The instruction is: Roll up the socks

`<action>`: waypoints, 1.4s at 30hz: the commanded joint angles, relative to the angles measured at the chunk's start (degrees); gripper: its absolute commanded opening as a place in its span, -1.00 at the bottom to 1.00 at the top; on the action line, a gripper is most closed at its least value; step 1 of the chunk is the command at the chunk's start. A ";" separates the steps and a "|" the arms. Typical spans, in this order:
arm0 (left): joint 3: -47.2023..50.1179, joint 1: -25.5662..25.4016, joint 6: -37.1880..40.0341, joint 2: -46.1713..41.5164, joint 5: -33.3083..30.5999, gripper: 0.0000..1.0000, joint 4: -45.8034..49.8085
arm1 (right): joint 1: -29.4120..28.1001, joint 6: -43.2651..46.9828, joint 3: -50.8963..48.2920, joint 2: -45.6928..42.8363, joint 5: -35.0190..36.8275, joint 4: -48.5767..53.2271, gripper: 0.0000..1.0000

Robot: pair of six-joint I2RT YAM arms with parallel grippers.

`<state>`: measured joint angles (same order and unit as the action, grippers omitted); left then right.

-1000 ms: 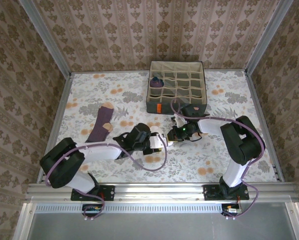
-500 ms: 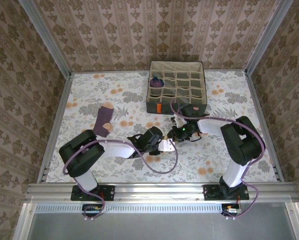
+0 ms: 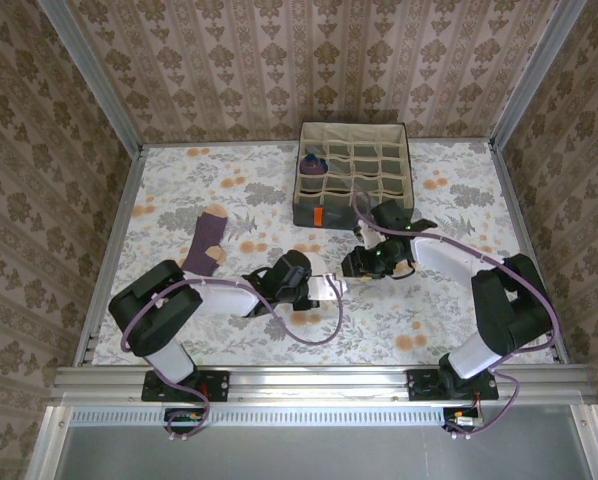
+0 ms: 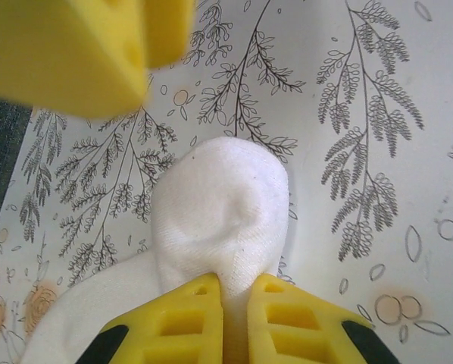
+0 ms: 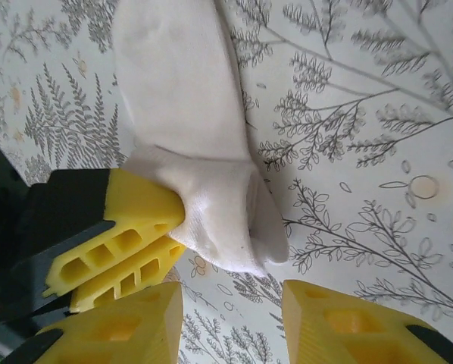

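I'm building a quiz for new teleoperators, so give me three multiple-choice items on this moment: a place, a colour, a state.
1. The flat purple sock lies: A at the table's left side; B at its right edge; C off the table.
2. The held sock in the left gripper is: A white; B purple; C teal.
3. The right gripper is: A shut on fabric; B open; C shut on nothing.
Key: A, left of centre; A, white fabric between yellow fingers; B, its fingers stand apart.

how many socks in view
3: a purple sock on the table, left; a white sock pinched in the left gripper; a purple one in the box, left column; cells may hide more.
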<state>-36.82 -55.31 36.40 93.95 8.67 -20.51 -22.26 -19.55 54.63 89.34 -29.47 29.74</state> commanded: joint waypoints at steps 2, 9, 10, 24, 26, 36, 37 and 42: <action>4.26 0.69 -2.40 -0.43 7.74 -1.00 1.66 | -0.63 1.45 5.46 0.59 3.52 4.37 -0.25; 5.57 0.76 -2.83 -0.48 8.76 -1.00 -0.56 | -8.94 1.60 17.24 13.41 3.46 2.58 -0.38; 5.69 0.74 -2.75 -0.52 8.87 -1.00 -0.79 | -10.03 1.54 18.49 15.34 2.92 2.02 -0.40; 7.42 2.76 -9.14 -4.55 15.65 -1.00 2.69 | -7.19 -1.03 11.41 23.47 3.09 -3.82 -0.53; 6.71 3.98 -11.15 -4.24 19.17 -1.00 4.37 | -6.57 -0.49 10.79 23.96 3.19 -3.79 -0.53; 3.30 8.97 -21.49 0.73 31.20 -1.00 8.20 | -4.64 -0.14 8.25 24.79 4.87 -4.93 -0.54; 2.37 9.84 -22.25 1.95 32.92 -1.00 9.08 | -4.55 -0.16 8.09 24.36 4.71 -5.27 -0.53; -1.82 12.34 -25.10 7.53 37.12 -1.00 13.14 | -3.95 -0.70 6.04 20.19 3.02 -8.91 -0.41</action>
<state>-38.39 -43.55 16.08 97.71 40.32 -17.85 -28.08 -20.08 63.59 110.10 -34.28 20.86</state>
